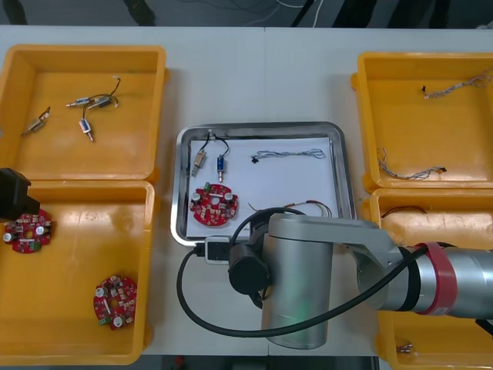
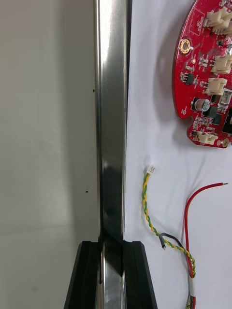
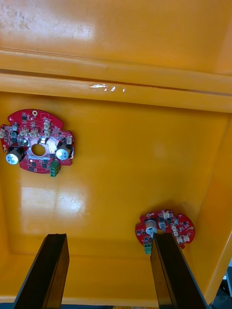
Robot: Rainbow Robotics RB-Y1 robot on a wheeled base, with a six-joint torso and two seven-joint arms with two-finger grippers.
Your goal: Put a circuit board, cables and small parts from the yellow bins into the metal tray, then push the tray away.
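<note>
Now the right gripper (image 2: 112, 245) is clamped on the metal tray's (image 2: 112, 120) near rim. Inside lie a circuit board (image 2: 205, 72), cables (image 2: 144, 198) and small parts (image 1: 199, 160). The left gripper (image 3: 108, 236) hangs wide open over a yellow bin (image 3: 125, 145).

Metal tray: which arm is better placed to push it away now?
Right. The right pincer grips the metal tray at its near rim, one finger on each side. The left pincer hangs open over a yellow bin, apart from the tray.
</note>
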